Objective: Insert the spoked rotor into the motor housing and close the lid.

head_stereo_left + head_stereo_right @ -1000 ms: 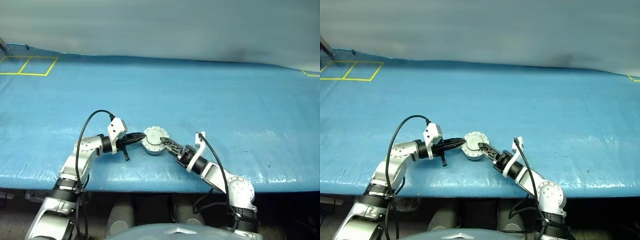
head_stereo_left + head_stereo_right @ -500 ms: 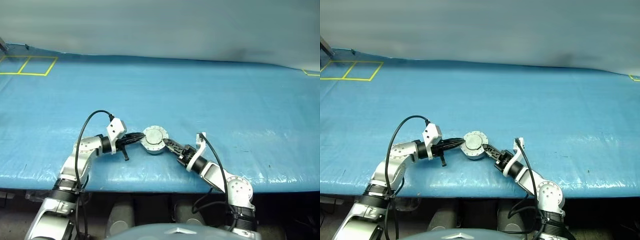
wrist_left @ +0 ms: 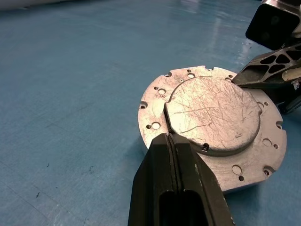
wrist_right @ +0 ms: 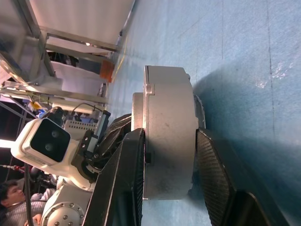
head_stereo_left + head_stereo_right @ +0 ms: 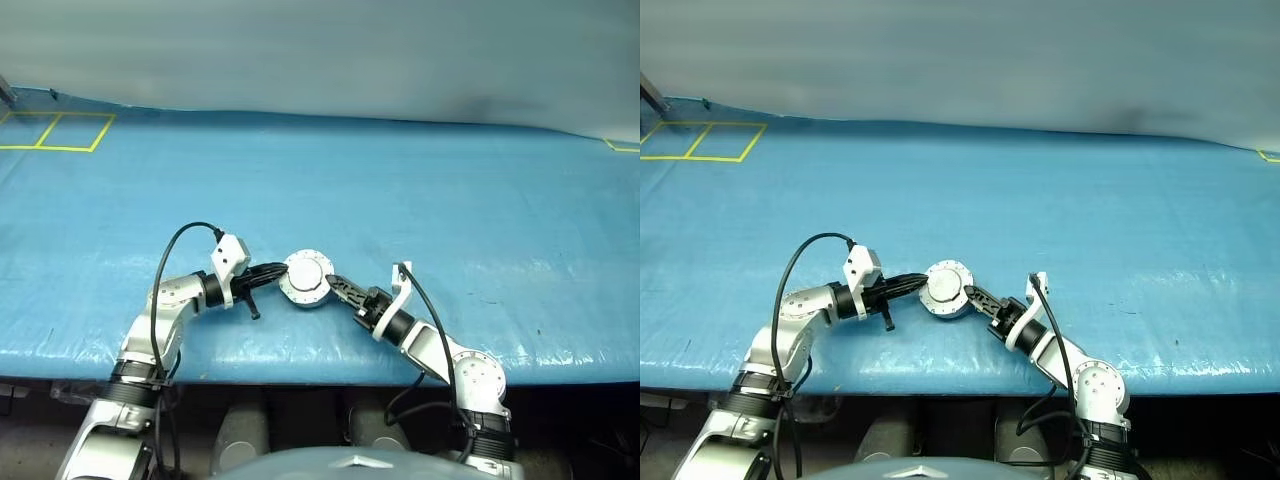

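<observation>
Work surface: blue tarp-covered table [image 5: 420, 200], with yellow tape squares [image 5: 60, 130] marked at its far left corner.
Motor housing: short round silver metal body [image 4: 169, 136] resting on the table close to the near edge, between the two grippers. Its interior is covered, so the windings and the spoked rotor cannot be seen.
Lid: round silver-grey disc [image 3: 214, 115] seated on top of the housing. It has a scratched raised centre, small holes around its flange and notches at the edge.
Left gripper: the left gripper [image 3: 170, 141] comes in from the robot's left, roughly level. Its two black fingers are pressed together with no gap and nothing between them. The joined tips rest at the step where the lid's raised centre meets the flange.
Right gripper: the right gripper [image 4: 169, 155] comes in from the robot's right. Its fingers [image 4: 129, 160] straddle the assembly, one against the lid face and one against the underside, clamping the housing and lid between them.
Gripper spacing: the two grippers meet the assembly from opposite sides and do not touch each other.
Background: metal frame shelving [image 4: 56, 42] and a seated person [image 4: 14, 197] show in the right wrist view beyond the table.
</observation>
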Robot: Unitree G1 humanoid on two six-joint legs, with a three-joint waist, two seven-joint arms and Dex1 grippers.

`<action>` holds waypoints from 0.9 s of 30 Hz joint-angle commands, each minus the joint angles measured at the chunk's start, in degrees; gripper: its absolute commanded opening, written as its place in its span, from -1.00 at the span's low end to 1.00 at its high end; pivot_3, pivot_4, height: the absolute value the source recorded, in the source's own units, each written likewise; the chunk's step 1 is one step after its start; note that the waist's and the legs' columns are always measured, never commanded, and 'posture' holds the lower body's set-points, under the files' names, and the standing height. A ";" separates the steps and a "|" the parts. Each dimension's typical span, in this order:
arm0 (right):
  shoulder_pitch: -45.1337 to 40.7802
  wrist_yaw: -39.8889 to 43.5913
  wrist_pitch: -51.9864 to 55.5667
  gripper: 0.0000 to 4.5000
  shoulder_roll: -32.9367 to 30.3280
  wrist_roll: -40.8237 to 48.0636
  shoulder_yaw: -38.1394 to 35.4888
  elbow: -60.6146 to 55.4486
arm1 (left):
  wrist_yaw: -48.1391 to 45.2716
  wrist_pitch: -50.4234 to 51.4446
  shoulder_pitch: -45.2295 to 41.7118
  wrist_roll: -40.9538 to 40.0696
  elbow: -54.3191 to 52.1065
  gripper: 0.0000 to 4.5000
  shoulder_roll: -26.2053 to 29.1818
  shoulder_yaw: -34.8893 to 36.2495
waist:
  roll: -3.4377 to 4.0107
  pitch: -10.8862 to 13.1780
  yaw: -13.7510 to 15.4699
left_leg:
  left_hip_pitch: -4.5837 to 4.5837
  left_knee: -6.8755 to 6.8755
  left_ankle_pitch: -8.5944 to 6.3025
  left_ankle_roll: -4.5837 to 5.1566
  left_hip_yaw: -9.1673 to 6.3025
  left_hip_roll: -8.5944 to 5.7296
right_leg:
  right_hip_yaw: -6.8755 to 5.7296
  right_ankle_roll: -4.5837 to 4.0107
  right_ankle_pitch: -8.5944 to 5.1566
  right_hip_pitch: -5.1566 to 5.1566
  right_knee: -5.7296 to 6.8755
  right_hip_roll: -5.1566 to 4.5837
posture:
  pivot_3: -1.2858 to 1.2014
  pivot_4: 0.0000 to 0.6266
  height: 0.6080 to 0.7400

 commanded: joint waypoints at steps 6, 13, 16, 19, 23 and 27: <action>-4.79 -4.16 -2.75 -0.43 3.23 9.34 -5.07 -3.03 | 3.19 4.44 -0.25 -10.23 -2.95 -0.83 -5.33 6.91 | 0.02 0.05 -0.03 | -0.20 0.00 0.00 0.00 -0.05 -0.03 | -0.01 0.03 0.02 -0.12 -0.04 0.02 | 0.03 -0.52 1.00; -7.94 -7.96 -5.44 -0.43 3.65 14.99 -7.35 -4.35 | 6.15 9.98 0.57 -18.97 -5.28 0.14 -9.18 11.44 | 0.03 0.06 -0.33 | -0.74 0.04 0.01 0.01 -0.12 -0.03 | 0.00 0.45 0.27 -0.62 0.04 0.10 | 0.03 -0.52 1.00; -9.13 -8.50 -7.31 -0.43 3.78 18.41 -8.33 -4.77 | 7.37 13.02 0.71 -25.24 -5.48 0.59 -12.23 14.39 | 0.08 0.09 -0.33 | -0.79 0.05 0.01 0.01 -0.14 -0.03 | -0.02 0.45 0.28 -0.63 0.04 0.10 | 0.03 -0.52 1.00; -10.21 -9.12 -8.48 -0.43 3.28 20.32 -8.12 -5.76 | 8.11 15.82 1.05 -30.36 -5.90 0.99 -15.11 16.11 | 0.08 0.10 -0.37 | -0.80 0.12 0.01 0.01 -0.13 -0.04 | -0.01 0.49 0.30 -0.62 0.03 0.09 | 0.03 -0.52 1.00; -10.79 -9.60 -9.36 -0.43 2.57 21.90 -7.14 -6.60 | 9.98 19.15 0.96 -34.17 -6.21 0.99 -17.22 16.82 | 0.08 0.10 -0.46 | -0.79 0.12 0.01 0.01 -0.16 -0.05 | -0.01 0.50 0.30 -0.61 0.04 0.12 | 0.03 -0.52 1.00; -10.70 -9.35 -9.26 -0.43 1.93 23.51 -5.17 -8.35 | 12.11 27.35 -0.10 -41.85 -5.41 0.99 -18.48 17.78 | 0.09 0.10 -0.64 | -0.79 0.12 0.01 0.01 -0.17 -0.05 | -0.01 0.49 0.30 -0.61 0.07 0.13 | 0.03 -0.52 1.00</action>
